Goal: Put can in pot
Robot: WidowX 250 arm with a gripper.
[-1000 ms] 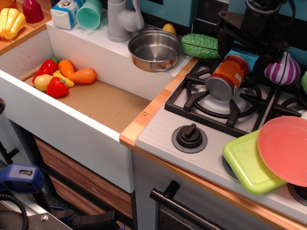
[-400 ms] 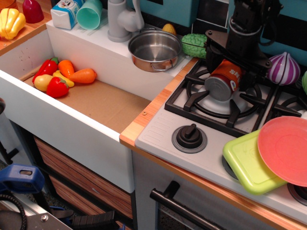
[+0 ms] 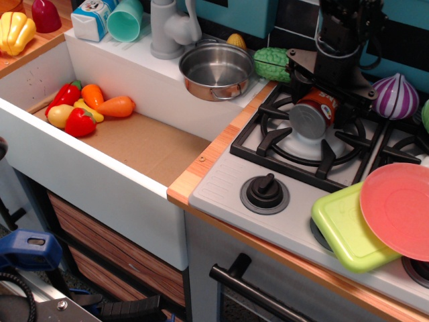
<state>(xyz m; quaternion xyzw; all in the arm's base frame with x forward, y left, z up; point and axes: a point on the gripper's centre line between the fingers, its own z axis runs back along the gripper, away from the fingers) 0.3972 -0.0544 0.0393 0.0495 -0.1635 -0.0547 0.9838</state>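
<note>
The small orange-red-labelled tin can (image 3: pixel 313 114) lies tilted on the black stove grate (image 3: pixel 295 144), right of frame centre, its grey end facing the camera. The black gripper (image 3: pixel 320 94) straddles it; whether the jaws are clamped cannot be told. Grip the label mid-body, lift clear of the grate, then carry toward the upper left to the shiny steel pot (image 3: pixel 216 70) on the white ledge (image 3: pixel 144 70).

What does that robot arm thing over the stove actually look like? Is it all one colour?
Nearly. The arm is black throughout: a blocky, upright column with dark cables looping down its side. At the bottom it widens into the gripper, a broad angular black bracket carrying the jaws. No writing, stickers or coloured markings can be made out on it in this view.
</note>
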